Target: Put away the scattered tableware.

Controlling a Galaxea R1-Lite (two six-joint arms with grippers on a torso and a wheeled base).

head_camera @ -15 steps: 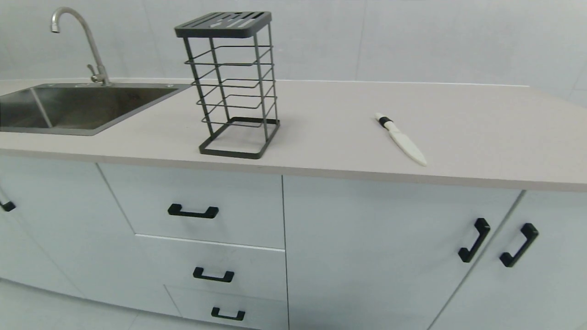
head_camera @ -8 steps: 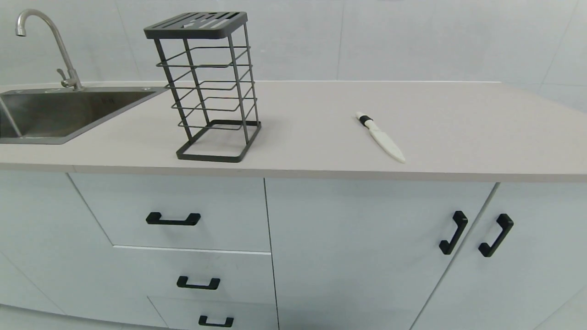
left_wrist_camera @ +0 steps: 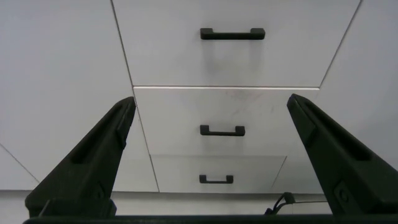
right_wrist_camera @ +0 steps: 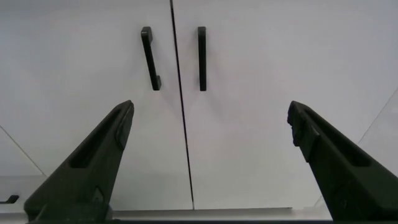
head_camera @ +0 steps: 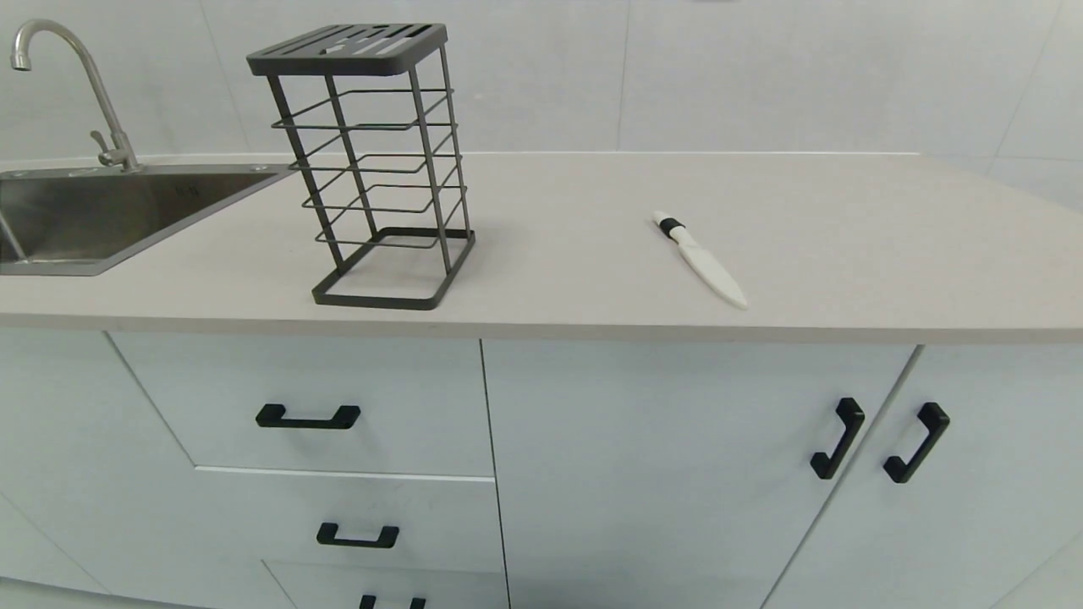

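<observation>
While one white knife (head_camera: 700,260) lies flat on the tabletop (head_camera: 575,254), well right of one black wire rack (head_camera: 372,169), your left gripper (left_wrist_camera: 210,101) faces the drawers (left_wrist_camera: 230,62), your right gripper (right_wrist_camera: 210,106) the cabinet doors (right_wrist_camera: 249,124), both fingers wide.

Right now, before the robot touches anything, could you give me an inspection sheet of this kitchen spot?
Surface: pale counter, level.
Job's things: white knife lying flat near the front edge; black wire rack upright, left of the knife and apart from it.
Clutter: nothing seen.
Grippers: left gripper open, facing drawers; right gripper open, facing cabinet doors.
Cables: one dark cable low by the left gripper.
Surroundings: sink and tap at the counter's left end; tiled wall behind.
</observation>
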